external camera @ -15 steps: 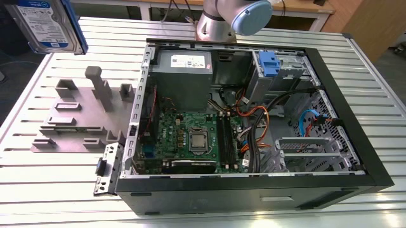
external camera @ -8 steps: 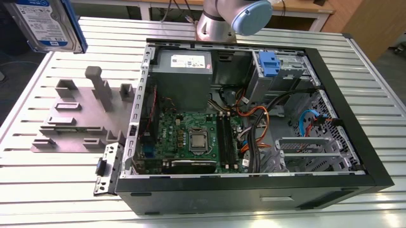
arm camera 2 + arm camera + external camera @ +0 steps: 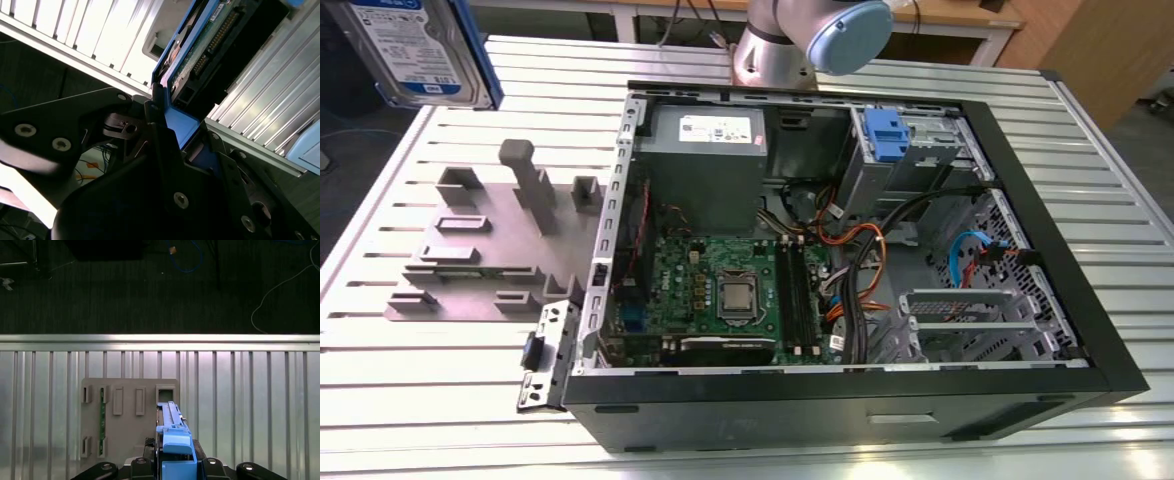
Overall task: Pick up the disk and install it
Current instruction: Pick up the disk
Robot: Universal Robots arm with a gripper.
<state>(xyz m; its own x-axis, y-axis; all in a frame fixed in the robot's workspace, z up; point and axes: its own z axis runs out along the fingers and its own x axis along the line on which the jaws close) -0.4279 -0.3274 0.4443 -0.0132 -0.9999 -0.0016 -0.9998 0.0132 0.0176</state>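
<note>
We note the black two-finger gripper (image 3: 176, 462) clamped tight on the blue-framed flat silver disk (image 3: 175, 437), held edge-on. Beyond it lies the grey slotted fixture block (image 3: 127, 435) on the ribbed aluminium table (image 3: 250, 405). In the exterior view the disk hangs raised at the exterior view's left, well apart from the open black computer case (image 3: 854, 400).

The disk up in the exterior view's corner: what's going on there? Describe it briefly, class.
The arm's gripper holds the disk, jaws shut on its blue carrier frame. It hangs clear of the slatted table, above the grey holder block in the first wrist view. The open computer case stands at the exterior view's right; the disk is not yet in it.
</note>
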